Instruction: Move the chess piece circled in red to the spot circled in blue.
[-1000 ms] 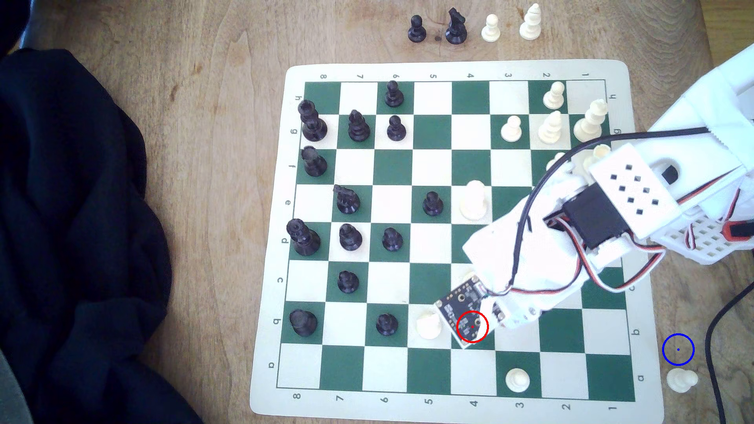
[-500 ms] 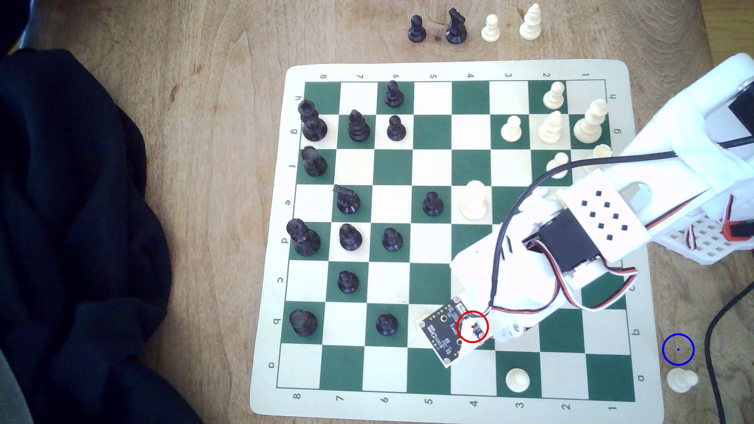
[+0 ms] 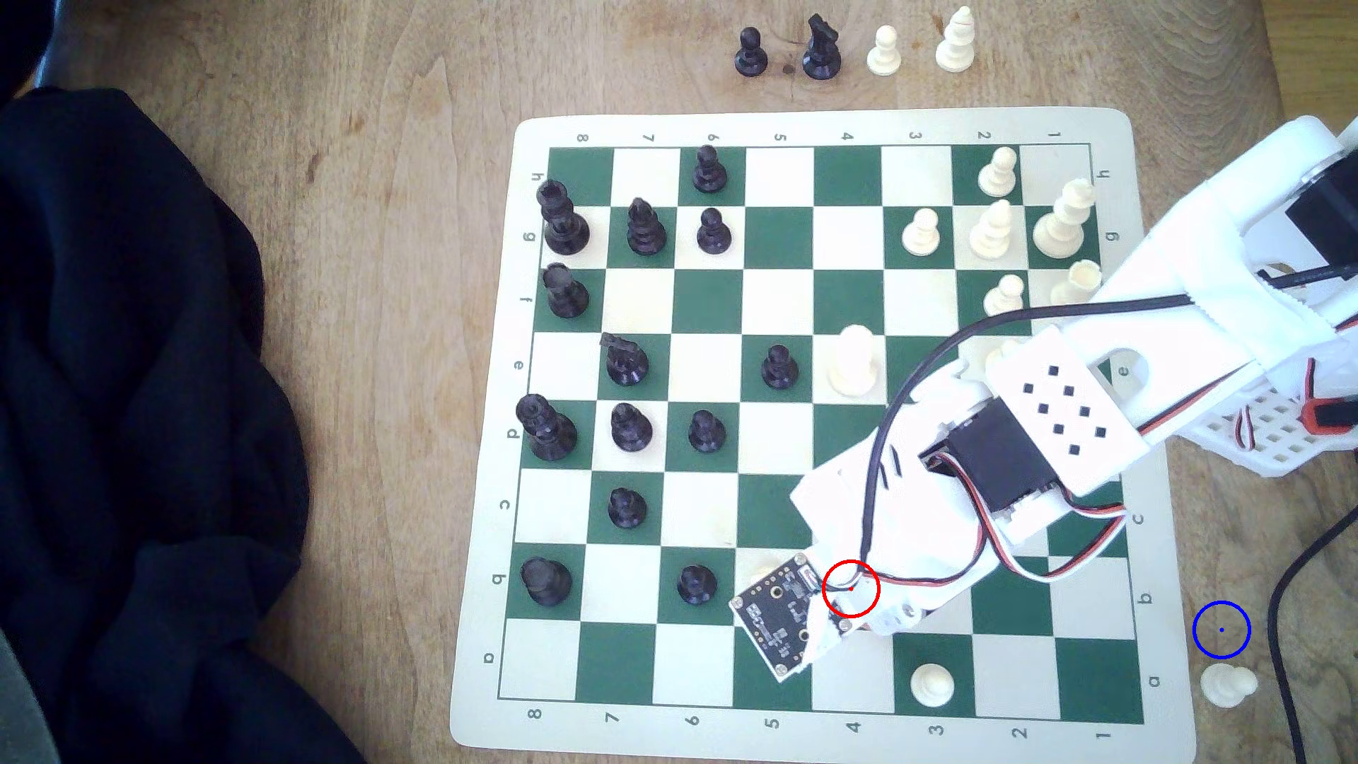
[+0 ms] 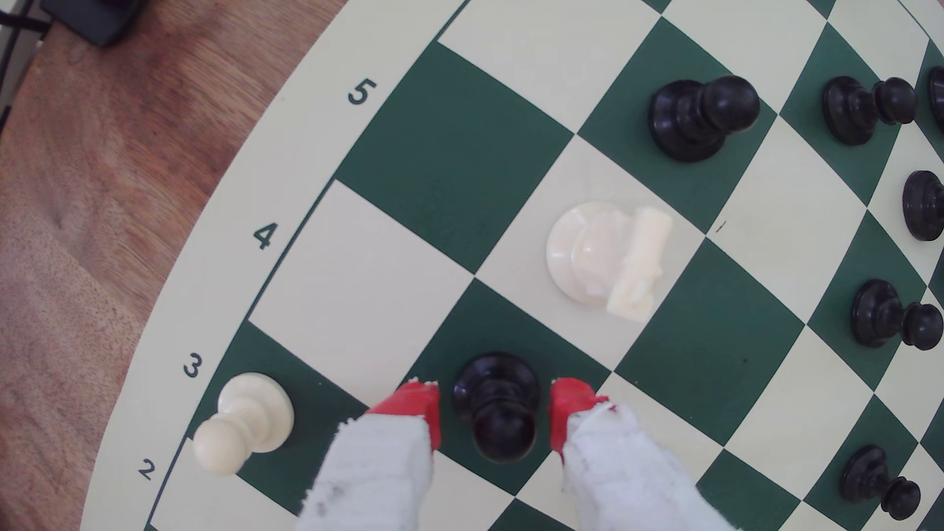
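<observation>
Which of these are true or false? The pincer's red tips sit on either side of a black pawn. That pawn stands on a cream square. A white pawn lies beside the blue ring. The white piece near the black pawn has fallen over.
1. The pincer has its red tips either side of the black pawn: true; gaps show, so it is open.
2. The pawn stands on a cream square: false, a green one.
3. A white pawn lies beside the blue ring: true.
4. The white piece nearby has fallen over: false, it stands upright.
</observation>
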`<state>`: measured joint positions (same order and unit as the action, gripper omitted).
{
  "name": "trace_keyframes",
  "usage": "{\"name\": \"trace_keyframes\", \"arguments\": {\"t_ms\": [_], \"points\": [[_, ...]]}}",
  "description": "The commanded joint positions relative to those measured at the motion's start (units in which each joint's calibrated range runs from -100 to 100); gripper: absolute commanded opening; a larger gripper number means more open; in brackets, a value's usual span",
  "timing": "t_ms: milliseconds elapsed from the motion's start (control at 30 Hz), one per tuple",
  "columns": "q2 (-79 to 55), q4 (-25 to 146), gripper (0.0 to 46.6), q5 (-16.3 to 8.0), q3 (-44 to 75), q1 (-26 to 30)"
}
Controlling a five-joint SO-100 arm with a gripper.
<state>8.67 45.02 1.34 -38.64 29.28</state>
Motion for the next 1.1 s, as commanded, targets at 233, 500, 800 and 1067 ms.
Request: {"name": "trace_keyframes", "arguments": {"t_ms": [233, 500, 800, 1067], "points": [[1.35, 0.93, 9.9, -0.05, 4.18, 0.56], [2.19, 2.24, 0.3, 0.15, 4.37, 1.27], [7.63, 6.50, 0.3, 0.00, 7.72, 0.48], [25.71, 19.93, 0.3, 0.39, 3.91, 3.53]]}}
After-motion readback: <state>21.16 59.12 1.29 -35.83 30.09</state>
